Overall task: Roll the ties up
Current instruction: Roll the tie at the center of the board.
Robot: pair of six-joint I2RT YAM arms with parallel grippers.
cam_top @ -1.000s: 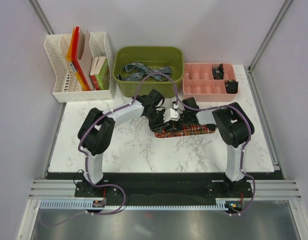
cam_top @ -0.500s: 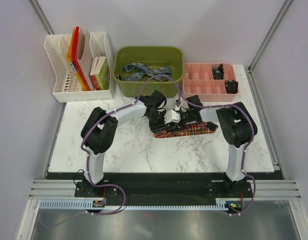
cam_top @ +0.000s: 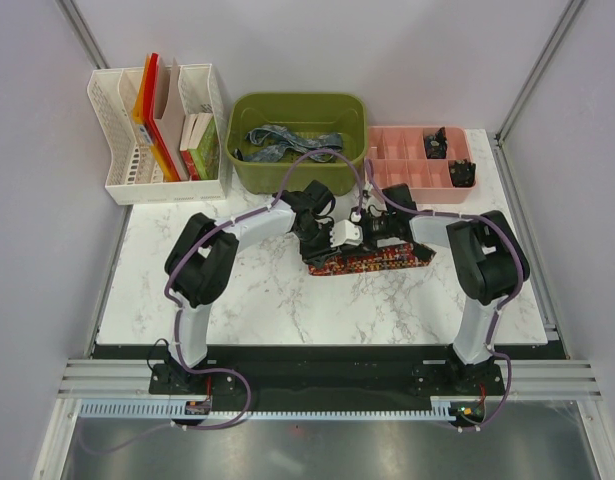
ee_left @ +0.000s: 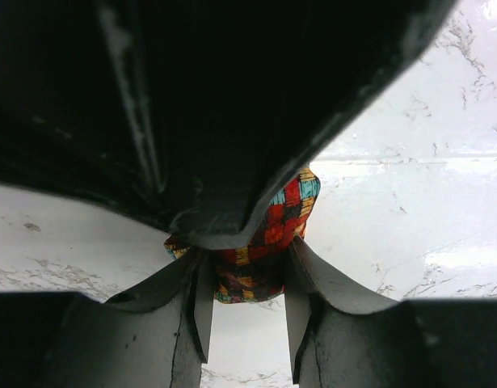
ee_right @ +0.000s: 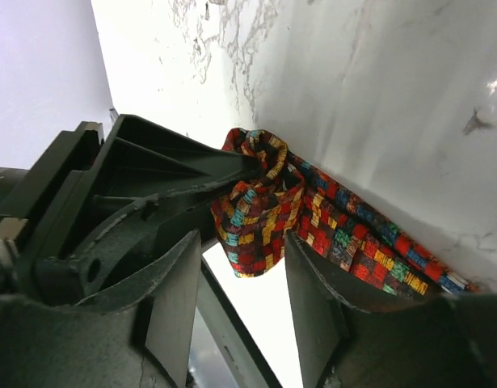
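The red, orange and dark patterned tie (cam_top: 375,263) lies along the marble table, its left end rolled up. My left gripper (cam_top: 325,243) is shut on that rolled end; in the left wrist view the roll (ee_left: 256,263) fills the gap between the fingers (ee_left: 201,311). My right gripper (cam_top: 372,238) is just right of it, jaws open, with the roll (ee_right: 256,218) hanging at the mouth of the jaws and the flat length (ee_right: 369,242) running off right. The blue-grey ties (cam_top: 285,140) lie in the green bin (cam_top: 297,103).
A pink compartment tray (cam_top: 392,180) with small dark items stands at the back right. A white file rack (cam_top: 117,185) with books stands at the back left. The two wrists are crowded close together over the tie's left end.
The right arm's elbow has swung to the right and its wrist has shifted slightly back. The left gripper stays on the tie's rolled end; the tie has barely moved.
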